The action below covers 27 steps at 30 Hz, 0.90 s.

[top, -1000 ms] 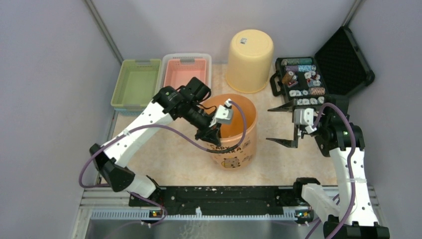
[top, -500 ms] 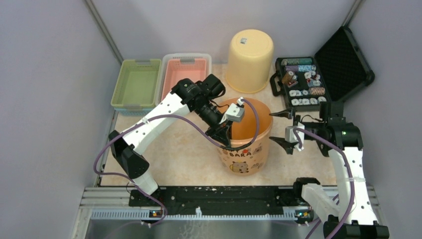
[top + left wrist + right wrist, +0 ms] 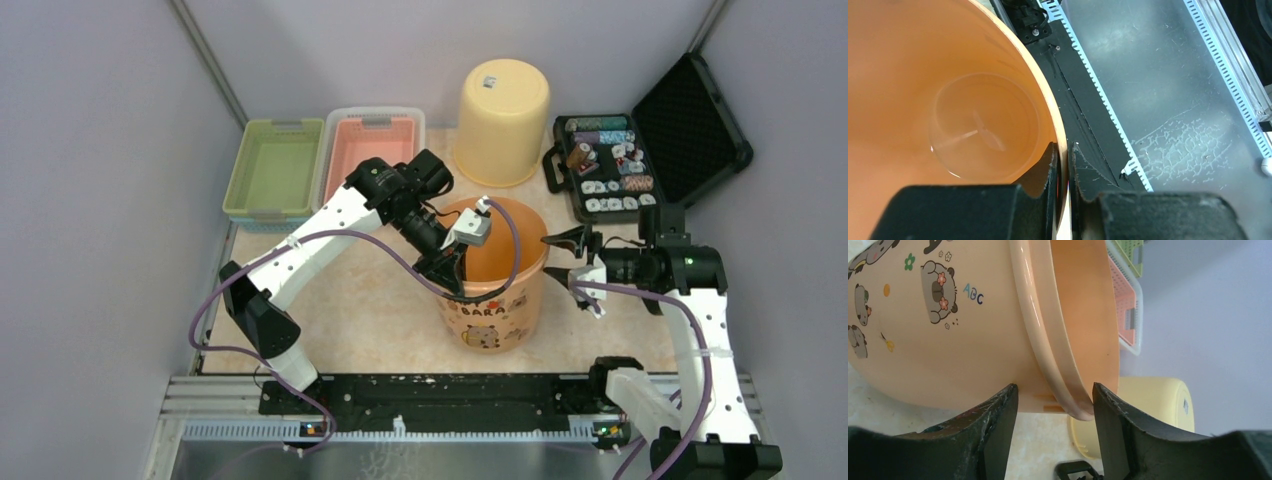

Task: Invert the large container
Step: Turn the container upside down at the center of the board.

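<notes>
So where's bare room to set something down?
Bare tabletop lies left of the orange bucket, before the green basket. Pink basket, yellow bucket and poker-chip case fill the back; the right tool crowds the orange bucket's right side.

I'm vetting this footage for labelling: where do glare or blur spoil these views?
Top external view: evenly lit, sharp. Left wrist view: the left claw, close to the lens, is dark and soft; glare on the grey metal sheet. Right wrist view: a bright streak along the rim of the orange cartoon-printed plastic bucket; the right claw slightly blurred.
</notes>
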Motion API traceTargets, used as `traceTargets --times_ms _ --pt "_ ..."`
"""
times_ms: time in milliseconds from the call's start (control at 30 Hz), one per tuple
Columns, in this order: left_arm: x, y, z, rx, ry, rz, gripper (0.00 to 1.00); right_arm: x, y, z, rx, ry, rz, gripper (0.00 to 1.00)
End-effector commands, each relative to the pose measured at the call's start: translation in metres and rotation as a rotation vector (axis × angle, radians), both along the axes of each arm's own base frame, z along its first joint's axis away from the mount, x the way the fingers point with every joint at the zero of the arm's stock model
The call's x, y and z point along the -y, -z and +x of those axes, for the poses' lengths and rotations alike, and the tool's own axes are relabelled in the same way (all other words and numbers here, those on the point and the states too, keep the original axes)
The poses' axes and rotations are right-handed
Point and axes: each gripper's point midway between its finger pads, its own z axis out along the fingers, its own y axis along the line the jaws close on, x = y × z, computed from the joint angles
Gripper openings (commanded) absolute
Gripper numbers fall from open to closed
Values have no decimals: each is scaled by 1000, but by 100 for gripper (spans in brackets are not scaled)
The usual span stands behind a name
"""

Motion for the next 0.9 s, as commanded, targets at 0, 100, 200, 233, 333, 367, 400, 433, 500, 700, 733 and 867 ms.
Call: traceTargets --times_ms 0,100,200,233,333,367,400,433,500,700,733,867 --pt "1 0 -9 -60 25 -9 8 -9 -23 -10 94 -85 29 55" --pt "1 1 -9 -60 26 -10 8 -15 -28 -16 94 -118 43 53" --pt "1 4 -8 -65 27 -3 8 -16 -32 -17 94 -123 53 52" --pt "1 5 -9 -65 29 -2 8 -16 -32 -17 95 -125 57 51" --pt "1 5 -8 -64 29 -1 9 -17 -35 -17 101 -131 64 46" --pt "1 5 -8 -63 28 -3 9 -17 -35 -16 103 -131 64 45" --pt "1 4 -8 -59 29 -6 9 -17 -35 -16 103 -131 63 42" --pt "1 3 -8 -56 28 -7 9 -17 -34 -15 102 -129 61 41" --pt "1 2 -8 -52 27 -10 10 -17 -33 -14 103 -128 57 38" --pt "1 2 -7 -48 26 -8 16 -17 -27 -15 94 -130 62 28" --pt "2 1 -7 -47 26 -8 16 -17 -26 -15 93 -132 65 27" --pt "3 0 -5 -46 22 -8 23 -17 -24 -17 91 -133 65 19"
